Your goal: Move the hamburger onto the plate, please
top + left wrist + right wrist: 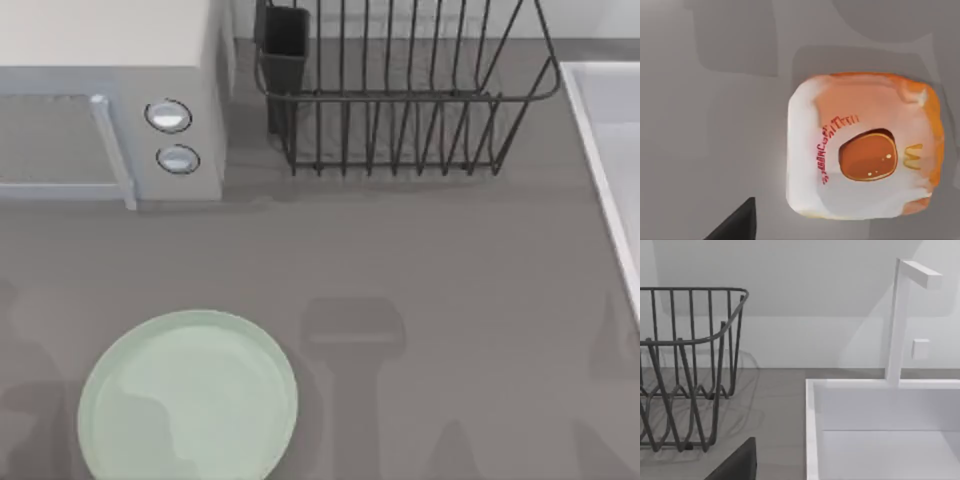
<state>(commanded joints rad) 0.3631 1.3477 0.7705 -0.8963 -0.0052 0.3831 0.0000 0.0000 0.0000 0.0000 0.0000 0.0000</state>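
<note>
The left wrist view looks straight down on the hamburger [862, 147], a rounded orange-and-white wrapped item with a glossy brown patch at its middle, red lettering beside that and a yellow arch logo. It lies flat on the grey counter [715, 150], directly beneath the left gripper, of which one dark fingertip [737, 225] shows just beside the burger without touching it; whether that gripper's fingers are apart or together cannot be told.

In the top view the plate [130, 420], pale mint green with a low rim, sits bare at the near left of the counter. Farther back stand a microwave [110, 50] at the left and a wire dish rack [400, 100] in the middle.

The right wrist view shows a dark fingertip [737, 465] of the right gripper, its spread impossible to tell. Beyond it lie the rack, a white sink [880, 440] and its faucet [897, 315].
</note>
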